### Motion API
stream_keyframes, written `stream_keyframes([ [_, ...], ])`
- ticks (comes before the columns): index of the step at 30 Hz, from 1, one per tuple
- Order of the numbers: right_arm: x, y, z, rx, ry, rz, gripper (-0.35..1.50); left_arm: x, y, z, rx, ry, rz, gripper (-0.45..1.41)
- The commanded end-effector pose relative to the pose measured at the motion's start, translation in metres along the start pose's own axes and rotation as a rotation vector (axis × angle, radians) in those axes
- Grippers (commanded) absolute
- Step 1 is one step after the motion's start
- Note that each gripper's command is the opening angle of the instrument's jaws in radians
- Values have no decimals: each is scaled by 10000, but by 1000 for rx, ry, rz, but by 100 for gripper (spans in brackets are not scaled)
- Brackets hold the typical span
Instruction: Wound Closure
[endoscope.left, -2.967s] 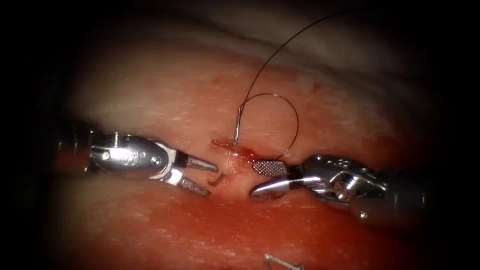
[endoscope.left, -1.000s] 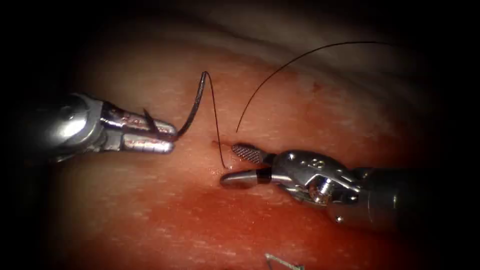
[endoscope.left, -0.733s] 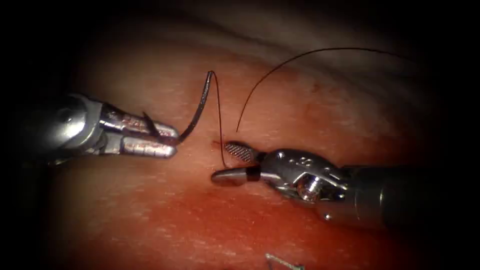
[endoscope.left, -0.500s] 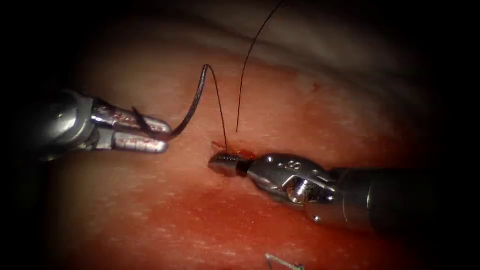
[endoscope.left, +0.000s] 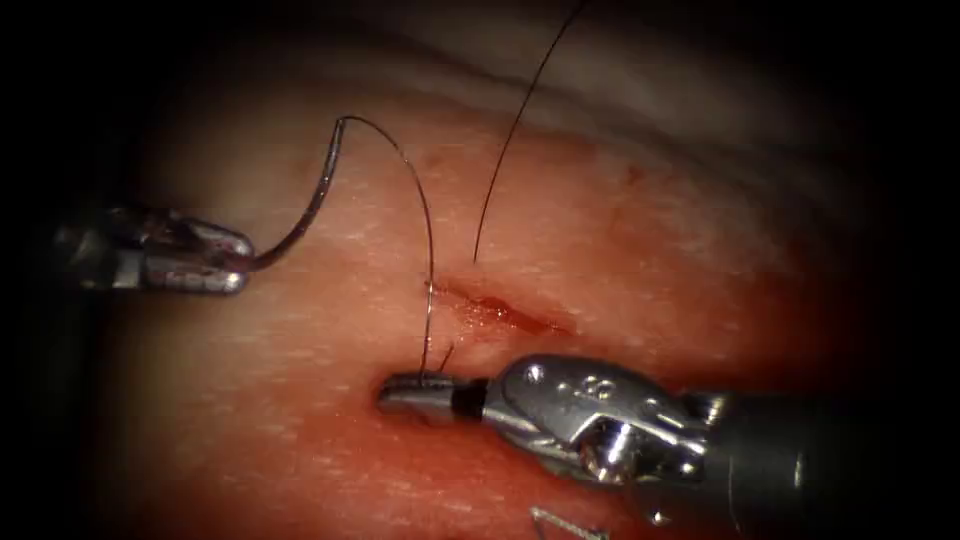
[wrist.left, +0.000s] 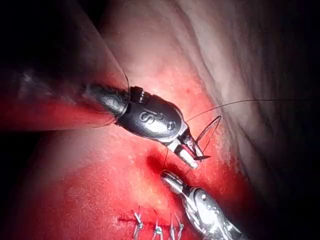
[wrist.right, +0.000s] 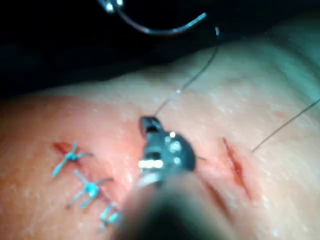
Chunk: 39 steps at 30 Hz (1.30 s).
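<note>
Left tool (endoscope.left: 225, 268) has needle (endoscope.left: 300, 215), clear of tissue (endoscope.left: 650, 250).
Left fingers clamped near needle's tip end, 9 o'clock of cut (endoscope.left: 505, 312). Right tool (endoscope.left: 420, 390) fingers closed on thread (endoscope.left: 428, 250) at 7 o'clock of cut. Red fluid (endoscope.left: 480, 315) in cut.

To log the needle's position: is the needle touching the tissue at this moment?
Apart. In the endoscope view the left tool grips the needle near its tip, lifted off the tissue, left of the cut; the right tool grips the thread.
</note>
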Motion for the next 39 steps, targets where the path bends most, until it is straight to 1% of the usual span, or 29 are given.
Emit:
stream_keyframes([
  [1,5,-10,17,39,13,-8,-35,-7,2,1,11,-1,-3,-35],
  [2,7,-11,19,37,17,-22,-35,-7,1,-2,19,-2,2,-35],
  [3,8,-10,19,19,22,-47,-30,-7,0,-4,24,-1,1,-35],
  [4,9,-7,18,-22,33,-72,7,-6,-1,-11,32,-5,4,-35],
  [5,8,-4,17,-41,40,-83,29,-5,-2,-15,35,-7,3,-35],
  [6,9,5,9,-63,43,-118,51,-4,-4,-24,48,-10,0,-35],
  [8,10,15,0,-99,48,-146,71,-3,-5,-32,57,-16,3,-35],
  [11,14,34,-18,-188,57,-207,104,-3,-6,-38,68,-22,1,-35],
  [13,15,48,-30,-227,55,-252,115,-3,-7,-42,75,-22,0,-35],
  [14,15,53,-36,-241,55,-255,115,-3,-7,-44,78,-23,-1,-35],
  [15,12,66,-45,-260,54,-276,116,-1,-9,-46,88,-22,3,-35],
  [18,3,81,-49,-277,57,-287,118,1,-11,-50,97,-20,5,-35],
  [20,-10,90,-40,-273,55,-297,116,4,-12,-52,103,-19,8,-35],
  [23,-20,96,-26,-268,53,-308,116,6,-14,-55,114,-11,10,-35],
  [27,-23,100,-12,-259,54,-313,111,7,-16,-58,125,-3,8,-35],
  [30,-34,103,-4,-243,56,-313,94,3,-20,-57,133,3,10,-35],
  [31,-40,105,-1,-241,56,-307,83,1,-21,-57,136,8,11,-35],
  [32,-46,111,3,-228,52,-297,47,-4,-24,-58,141,12,13,-35],
  [33,-50,114,5,-214,47,-296,0,-7,-25,-58,142,11,15,-35],
  [34,-52,116,6,-215,45,-298,-23,-9,-26,-58,143,10,16,-35],
  [35,-53,118,7,-216,43,-300,-35,-11,-26,-58,145,12,18,-35],
  [39,-59,118,-1,-206,14,-291,-35,-18,-27,-61,143,11,23,-35],
])
